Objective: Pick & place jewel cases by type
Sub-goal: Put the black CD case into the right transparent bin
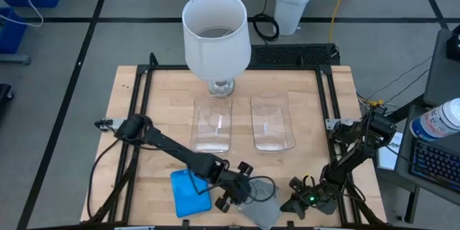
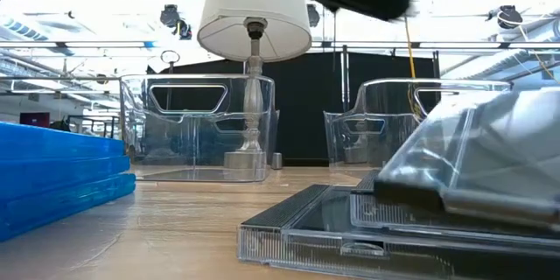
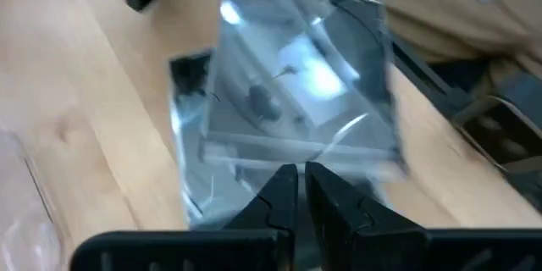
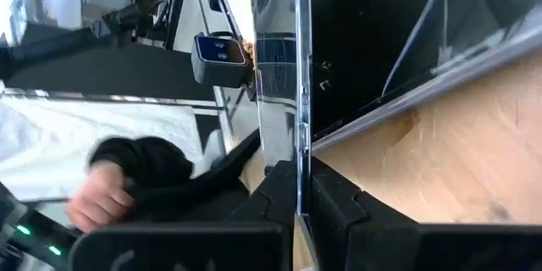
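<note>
I see a blue case (image 1: 190, 193) flat at 7 o'clock on the table (image 1: 158, 115). My left gripper (image 1: 231, 198) is at 6 o'clock, fingers clamped on a tilted grey case (image 3: 305, 93). Another grey case (image 2: 289, 232) lies under it. My right gripper (image 1: 296, 195), about 5 o'clock, is pinched on the grey case's edge. Two trays (image 1: 213, 123) sit at centre.

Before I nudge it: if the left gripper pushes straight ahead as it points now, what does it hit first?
Most likely the tilted smoky grey jewel case right off the left gripper; its near edge sits at the shut fingertips, though the depth is unclear.
</note>
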### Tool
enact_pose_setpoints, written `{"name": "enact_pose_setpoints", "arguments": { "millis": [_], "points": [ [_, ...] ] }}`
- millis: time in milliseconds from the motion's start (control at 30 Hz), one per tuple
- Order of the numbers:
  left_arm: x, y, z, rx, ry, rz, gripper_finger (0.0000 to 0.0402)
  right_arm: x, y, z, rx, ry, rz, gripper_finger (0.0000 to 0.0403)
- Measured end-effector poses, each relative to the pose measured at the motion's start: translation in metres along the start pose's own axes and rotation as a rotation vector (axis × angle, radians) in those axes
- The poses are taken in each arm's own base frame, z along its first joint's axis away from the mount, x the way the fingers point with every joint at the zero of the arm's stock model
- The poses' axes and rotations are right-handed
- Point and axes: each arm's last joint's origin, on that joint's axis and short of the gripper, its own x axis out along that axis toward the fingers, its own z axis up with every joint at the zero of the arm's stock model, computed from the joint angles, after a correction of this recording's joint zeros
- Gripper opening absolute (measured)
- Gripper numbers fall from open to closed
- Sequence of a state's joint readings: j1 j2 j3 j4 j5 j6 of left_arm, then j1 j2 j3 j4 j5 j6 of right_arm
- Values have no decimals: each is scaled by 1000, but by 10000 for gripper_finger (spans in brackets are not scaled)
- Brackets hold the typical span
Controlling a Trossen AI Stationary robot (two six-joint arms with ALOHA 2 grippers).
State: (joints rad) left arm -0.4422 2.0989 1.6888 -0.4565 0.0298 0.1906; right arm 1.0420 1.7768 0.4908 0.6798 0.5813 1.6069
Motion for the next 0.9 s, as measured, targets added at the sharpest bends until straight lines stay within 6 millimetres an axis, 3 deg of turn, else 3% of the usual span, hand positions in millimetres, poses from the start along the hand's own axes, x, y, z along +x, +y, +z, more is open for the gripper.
{"name": "enact_pose_setpoints", "arguments": {
  "millis": [167, 400, 633, 767, 900],
  "points": [
    [-16, -13, -2, -12, 77, -45, 35, -11, 16, 10, -124, -12, 59, 9],
    [-16, -28, -2, 7, 97, -68, 35, -34, 35, 29, -245, -28, 62, 9],
    [-12, -39, -7, 28, 110, -82, 35, -56, 53, 45, -261, -44, 144, 9],
    [-1, -41, -21, 33, 110, -84, 35, -75, 77, 58, -356, -67, 186, 9],
    [8, -41, -31, 43, 87, -78, 35, -101, 109, 80, -491, -68, 84, 9]
  ]
}}
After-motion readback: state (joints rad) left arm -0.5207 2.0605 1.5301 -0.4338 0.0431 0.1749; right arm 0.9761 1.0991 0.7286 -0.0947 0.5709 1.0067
